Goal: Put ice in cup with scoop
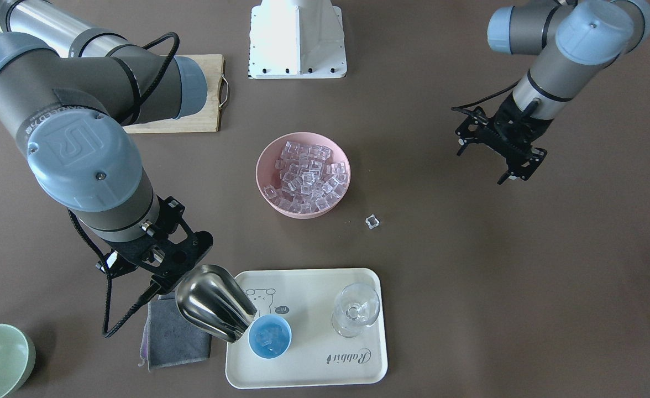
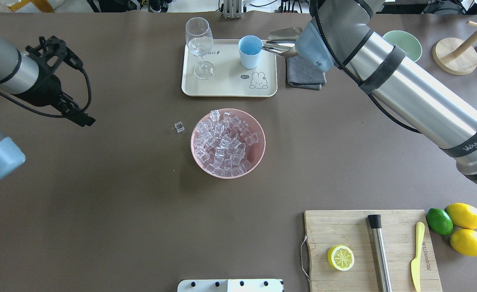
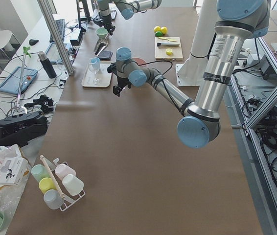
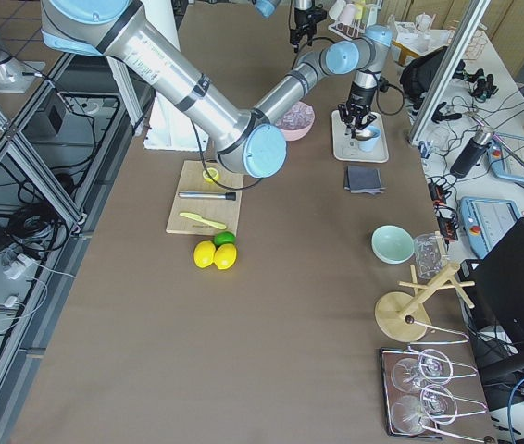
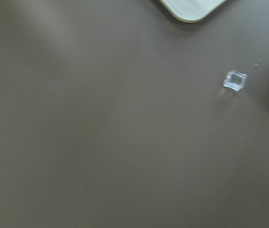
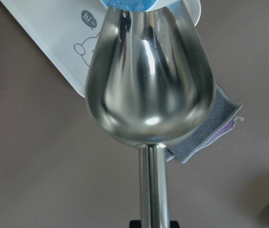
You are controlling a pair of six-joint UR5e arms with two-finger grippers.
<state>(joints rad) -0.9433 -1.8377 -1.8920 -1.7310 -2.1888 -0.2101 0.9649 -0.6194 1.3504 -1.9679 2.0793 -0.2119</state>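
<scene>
Overhead exterior shows, at far left, the left gripper hanging above bare table, its fingers spread wide and holding nothing. Next comes one stray ice cube lying on the table, just beside the pink bowl, which is heaped with ice. Beyond the bowl sits a cream tray printed with a rabbit and a "hi~" speech bubble; the front-facing view also shows the word "Rabbit" on it. A clear stemmed glass stands on the tray's left part. The cup stands on its right part, with a few cubes visible inside in the front-facing view. The scoop is tipped with its mouth at the cup's rim, and its trough looks empty. The right gripper is clamped on the scoop's handle, above a grey cloth. A black strap on that arm reads roughly "WANJEED".
</scene>
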